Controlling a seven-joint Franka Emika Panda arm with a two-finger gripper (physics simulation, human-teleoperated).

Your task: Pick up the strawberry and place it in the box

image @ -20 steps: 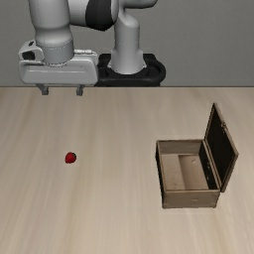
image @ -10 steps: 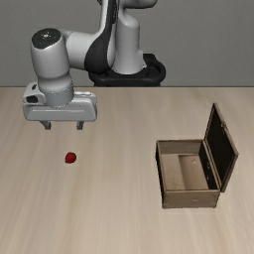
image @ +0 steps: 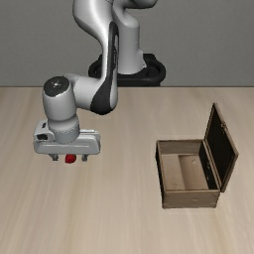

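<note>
Desk point(image: 119, 218): open surface, nothing standing between the pick site and the box. Box point(image: 190, 199): lid raised, interior vacant, well apart toward the exterior view's right. Claw point(image: 68, 160): low over the desk, fingers spread either side of the strawberry point(image: 69, 157), which lies on the desk, ungripped. Judged outstanding: closing, lift, transfer, release.

— We see bright, even light falling from above: the arm point(image: 99, 30) carries soft highlights along its white shell.
— Agreed. The table point(image: 119, 223) looks evenly lit to us (only the underside of the gripper point(image: 69, 159) turns dark).
— And we find the box point(image: 190, 199) dimmer inside, the grey wall point(image: 40, 40) flat and uniform.
</note>
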